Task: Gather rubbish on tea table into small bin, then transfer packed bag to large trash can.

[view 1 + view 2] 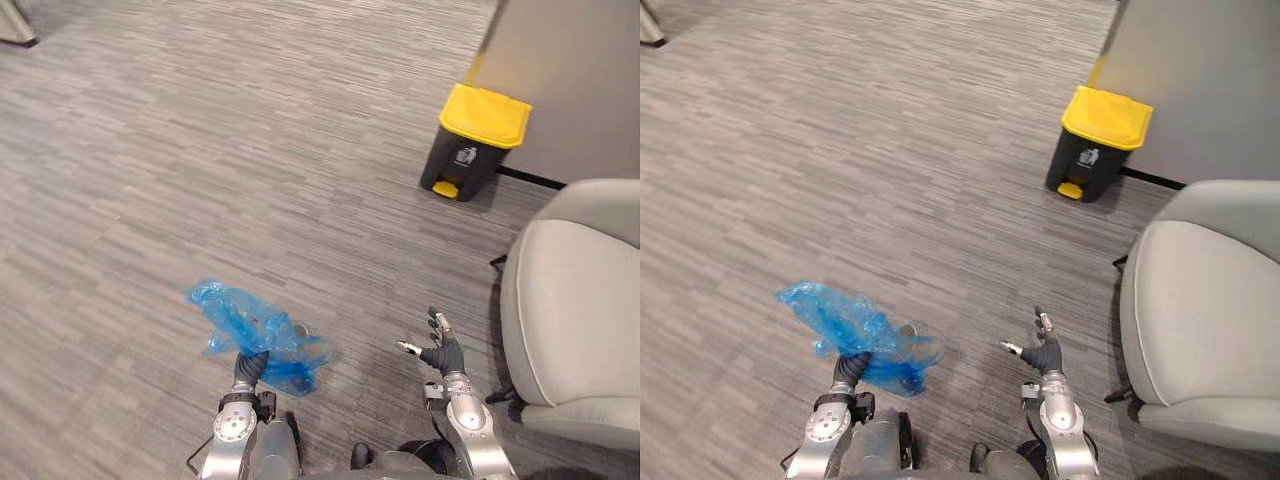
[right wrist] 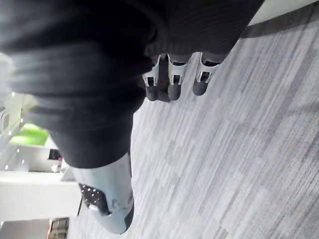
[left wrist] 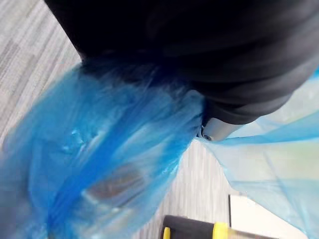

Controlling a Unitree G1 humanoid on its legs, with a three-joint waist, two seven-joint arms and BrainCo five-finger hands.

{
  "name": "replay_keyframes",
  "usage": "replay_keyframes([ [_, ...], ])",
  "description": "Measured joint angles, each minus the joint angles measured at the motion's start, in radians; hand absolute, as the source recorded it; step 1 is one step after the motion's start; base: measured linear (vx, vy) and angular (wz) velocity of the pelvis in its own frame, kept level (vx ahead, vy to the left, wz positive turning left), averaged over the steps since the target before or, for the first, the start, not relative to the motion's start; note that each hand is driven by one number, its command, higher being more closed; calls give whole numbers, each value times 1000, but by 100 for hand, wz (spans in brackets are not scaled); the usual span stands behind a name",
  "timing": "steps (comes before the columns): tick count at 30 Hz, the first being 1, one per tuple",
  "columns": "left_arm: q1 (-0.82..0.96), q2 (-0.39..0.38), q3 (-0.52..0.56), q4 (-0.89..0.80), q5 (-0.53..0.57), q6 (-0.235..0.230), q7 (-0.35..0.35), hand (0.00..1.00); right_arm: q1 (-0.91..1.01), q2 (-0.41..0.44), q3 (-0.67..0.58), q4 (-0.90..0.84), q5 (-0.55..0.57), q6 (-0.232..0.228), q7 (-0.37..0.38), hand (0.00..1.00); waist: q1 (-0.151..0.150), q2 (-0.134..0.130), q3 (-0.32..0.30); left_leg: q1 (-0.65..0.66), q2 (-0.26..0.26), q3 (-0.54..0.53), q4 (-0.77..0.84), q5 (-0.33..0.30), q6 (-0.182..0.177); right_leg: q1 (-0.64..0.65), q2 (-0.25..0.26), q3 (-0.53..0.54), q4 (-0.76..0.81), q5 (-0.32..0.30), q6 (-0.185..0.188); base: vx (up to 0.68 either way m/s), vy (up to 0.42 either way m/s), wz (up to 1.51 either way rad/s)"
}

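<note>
- Where the left hand (image 1: 250, 368) comes up at 7 o'clock, a crumpled translucent blue plastic rubbish bag (image 1: 245, 320) bunches over it and spreads toward 11 o'clock. That hand is clamped on the film.
- At 5 o'clock the right hand (image 1: 441, 352) is spread wide and holds nothing.
- A pale grey padded armchair (image 1: 575, 310) stands near that hand, at 3 o'clock.
- Grey striped carpet (image 1: 250, 170) lies between bag and bin.
- Far off at 1 o'clock, well apart from the bag, a black pedal bin with a closed yellow lid (image 1: 470, 145) stands by a grey wall panel (image 1: 590, 80).
</note>
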Motion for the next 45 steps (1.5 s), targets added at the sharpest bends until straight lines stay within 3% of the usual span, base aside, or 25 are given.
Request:
replay_keyframes([
  [1,3,-16,-1,-5,0,0,0,100,9,-10,-1,-4,0,0,0,0,-1,38,-9,31,-2,-81,-215,87,-39,0,8,38,36,-56,53,296,314,-109],
  [2,7,-25,-1,-2,0,0,0,100,10,-22,-1,1,0,1,0,0,-2,57,-9,40,14,-93,-233,200,-66,-2,19,54,55,-78,69,274,351,-89],
  [3,0,-19,-4,4,0,7,0,100,18,-1,0,26,-1,8,-3,0,-8,17,-21,52,-19,-63,-211,155,-51,-12,-19,78,84,-103,80,274,326,-47],
  [5,-2,-10,-8,-15,0,6,0,100,33,14,5,28,-3,7,2,0,-7,-22,-37,62,-51,-5,-150,73,-24,-12,-75,121,99,-125,115,307,287,-57],
  [8,30,-8,-9,-20,0,8,0,100,23,24,5,29,-7,6,3,0,-1,-26,-39,129,-48,88,-120,6,0,-66,-100,160,261,-130,137,325,251,-96],
  [9,45,6,-11,-20,0,12,0,100,9,27,6,32,-10,5,3,0,-3,-28,-41,175,-49,142,-129,-15,17,-146,-115,151,432,-106,203,225,124,-76],
  [11,45,22,-14,-21,-1,23,1,100,3,29,6,43,-12,5,4,0,-9,-31,-43,229,-56,178,-158,-35,28,-240,-136,115,613,-79,249,284,91,-60],
  [13,39,41,-11,-21,-3,24,6,100,-7,31,9,83,-16,6,6,0,-24,-30,-41,316,-51,204,-222,-47,21,-341,-141,-4,700,-120,170,339,9,-38],
  [16,30,50,-7,-20,-3,23,7,100,-40,26,9,130,-20,7,6,0,-35,-23,-37,397,-32,241,-292,-53,-14,-474,-130,-130,629,-139,118,345,-94,-32],
  [18,-1,55,-2,22,-3,20,5,100,-71,11,9,196,-25,5,5,0,-42,-27,-37,447,-25,238,-333,-45,-30,-514,-101,-170,416,-58,85,413,-179,0],
  [19,-28,63,1,70,-4,21,6,100,-79,-6,7,240,-34,6,4,0,-63,-27,-39,477,-29,189,-357,-44,-55,-489,-80,-178,337,105,11,547,-213,14],
  [22,-56,55,3,110,-4,22,6,100,-116,-41,-5,274,-40,24,3,0,-65,24,-33,471,-6,78,-353,34,-71,-474,-43,-180,342,61,-19,435,-211,-19],
  [25,-68,34,7,108,-4,22,1,100,-80,-40,-2,256,-41,29,3,0,-82,34,-17,407,41,8,-89,117,-71,-337,-27,-222,281,31,-26,337,-177,29],
  [26,-55,3,17,94,-4,20,0,100,-40,-26,5,209,-40,28,4,0,-71,36,-15,325,84,-22,143,185,-75,-240,-7,-229,210,25,-34,397,-179,-6],
  [28,-33,-27,17,65,-5,20,-6,100,-28,-19,8,151,-40,26,3,0,-48,44,-13,191,131,-24,399,149,-56,-150,27,-211,137,16,-47,310,-79,-33],
  [30,-15,-36,18,57,-5,20,-21,100,-34,-10,8,126,-38,23,2,0,-19,39,-11,71,130,6,445,91,-32,-90,36,-184,90,-4,-56,277,34,-39],
  [33,14,-35,20,37,-5,22,-21,100,-33,-3,2,118,-32,24,2,0,7,28,-6,-3,75,75,190,68,7,-21,12,-134,50,-30,-19,296,122,-42],
  [35,20,-34,19,36,-5,22,-21,100,-34,-11,-2,119,-30,24,0,0,11,21,-3,-10,11,78,-38,83,-4,4,-20,-108,50,-62,19,368,214,-34],
  [36,21,-35,19,39,-5,21,-21,100,-35,-26,-4,128,-30,22,-1,0,13,45,-17,6,-22,56,-211,140,-28,13,-27,-91,55,-83,54,423,290,-45],
  [37,19,-32,24,48,-6,22,-19,100,-50,-38,-6,172,-30,22,-1,0,24,45,-23,25,-44,50,-249,233,43,19,-33,-63,61,-104,78,425,288,-34],
  [39,-2,-6,28,70,-12,22,-18,100,-70,-25,-5,230,-30,34,0,0,23,-7,-38,22,-98,75,-228,192,64,26,-88,-29,46,-107,90,457,226,0],
  [41,-7,0,29,77,-12,26,-17,100,-76,-19,-9,239,-32,39,2,0,22,-15,-38,28,-116,92,-175,125,91,26,-118,-9,94,-104,103,483,227,-3],
  [42,1,0,22,77,-12,28,-15,100,-83,-15,-8,242,-34,39,3,0,23,-14,-37,67,-126,107,-175,93,97,5,-133,0,203,-94,131,482,223,-26],
  [44,19,11,8,76,-12,28,-15,100,-89,-10,-7,245,-43,39,3,0,18,-14,-37,152,-138,117,-214,59,103,-114,-150,16,519,-34,248,395,149,-15],
  [45,19,19,-3,74,-13,28,-13,100,-86,-9,-5,245,-50,39,3,0,16,-14,-36,194,-140,116,-225,42,107,-173,-153,20,654,-36,245,318,60,-1],
])
